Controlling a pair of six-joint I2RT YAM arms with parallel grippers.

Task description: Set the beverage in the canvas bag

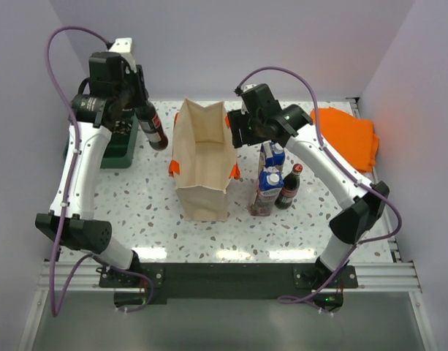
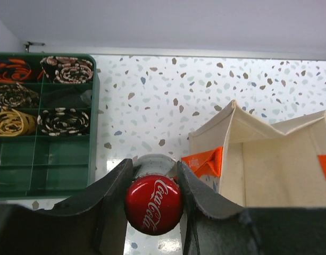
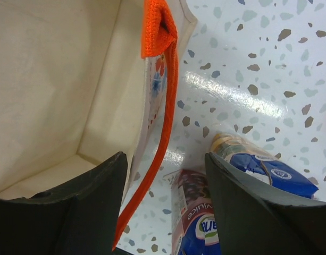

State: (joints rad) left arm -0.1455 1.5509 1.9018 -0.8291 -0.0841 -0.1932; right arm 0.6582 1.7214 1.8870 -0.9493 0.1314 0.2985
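**Cola bottle gripped at the neck, bag standing open**

The left gripper (image 2: 153,178) has its two dark, matte fingers (image 2: 116,186) clamped on the neck of the cola bottle (image 1: 152,126), just under the glossy red cap with white script. The dark bottle is held above the table, tilted, at about 10 o'clock from the canvas bag (image 1: 202,157).

The right gripper (image 3: 165,159) has its fingers (image 3: 93,180) wide apart, holding nothing. They straddle the bag's 3 o'clock wall, one inside and one outside. The woven orange handle (image 3: 158,32) hangs between them; I cannot tell whether a pad touches the cloth.

The bag is a stiff, upright beige box of plain weave, with its mouth open.

At its 4 o'clock stand two blue-and-white cartons (image 1: 269,186) and a second bottle (image 1: 288,186). The speckled terrazzo table (image 1: 150,212) is glossy. A green plastic divider tray (image 2: 46,159) holds coiled, patterned cords.
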